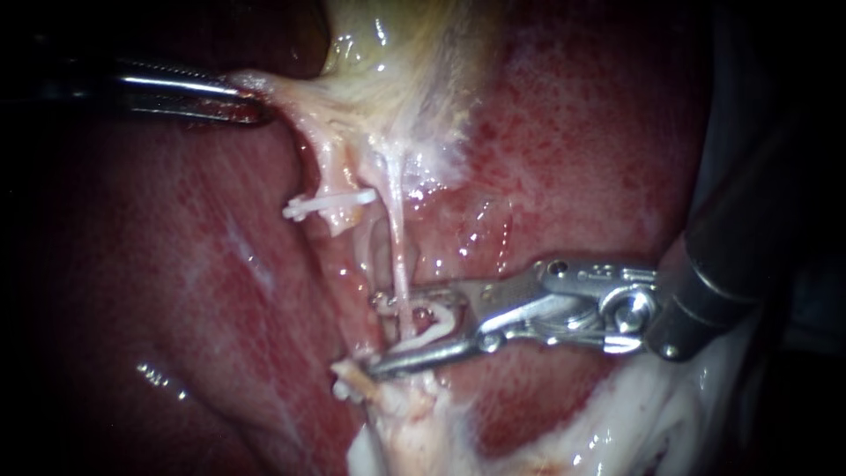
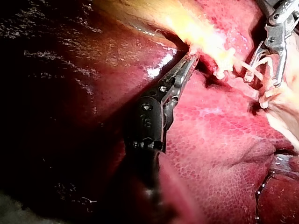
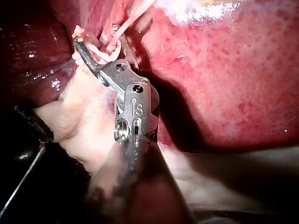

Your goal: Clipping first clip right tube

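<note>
Two instruments work here: the left instrument [image 1: 251, 101] has its jaws clamped on pale tissue [image 1: 269, 85] beside the gallbladder [image 1: 397, 53]. Further right, the right instrument [image 1: 377, 335] holds its jaws apart, gripping a white clip [image 1: 432, 328] that straddles the right tube [image 1: 398, 247].

Our right instrument [image 1: 374, 337] has bright steel jaws with slots, a riveted hinge and a dark round shaft. Our left instrument [image 1: 256, 101] has slim, ribbed silver jaws and a dark wrist with small screws.
</note>
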Controlling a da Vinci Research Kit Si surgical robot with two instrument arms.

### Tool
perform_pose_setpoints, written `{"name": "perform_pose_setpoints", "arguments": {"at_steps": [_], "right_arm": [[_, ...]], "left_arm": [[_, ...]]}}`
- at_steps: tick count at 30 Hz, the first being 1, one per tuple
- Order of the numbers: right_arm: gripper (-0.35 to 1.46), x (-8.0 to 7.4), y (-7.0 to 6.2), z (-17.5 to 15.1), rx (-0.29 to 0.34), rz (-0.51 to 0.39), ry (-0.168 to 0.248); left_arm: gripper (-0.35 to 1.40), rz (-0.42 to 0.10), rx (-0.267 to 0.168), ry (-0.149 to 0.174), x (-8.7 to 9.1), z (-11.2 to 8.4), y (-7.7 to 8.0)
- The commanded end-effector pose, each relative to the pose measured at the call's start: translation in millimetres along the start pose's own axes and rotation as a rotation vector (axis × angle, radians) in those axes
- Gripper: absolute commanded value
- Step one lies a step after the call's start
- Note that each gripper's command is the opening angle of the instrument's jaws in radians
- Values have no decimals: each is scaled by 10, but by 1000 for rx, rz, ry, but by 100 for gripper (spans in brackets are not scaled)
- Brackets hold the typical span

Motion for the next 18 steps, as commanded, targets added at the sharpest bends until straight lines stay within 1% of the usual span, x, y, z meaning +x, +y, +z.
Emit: {"name": "perform_pose_setpoints", "arguments": {"at_steps": [1, 5, 8, 13, 18], "right_arm": [[49, 3, -4, 0, 19, 11, 8], [48, 9, -14, 1, 51, 23, 22], [46, 14, -18, 0, 64, 28, 27], [37, 13, -17, -6, 67, 29, 26], [19, 11, -14, -12, 69, 29, 25]], "left_arm": [[-35, 0, 0, 0, 0, 0, 0], [-35, 0, 0, 0, 0, 0, 0], [-35, 0, 0, 0, 0, 0, 0], [-35, 0, 0, 0, 0, 0, 0], [-35, 0, 1, 0, -1, 1, 1]]}}
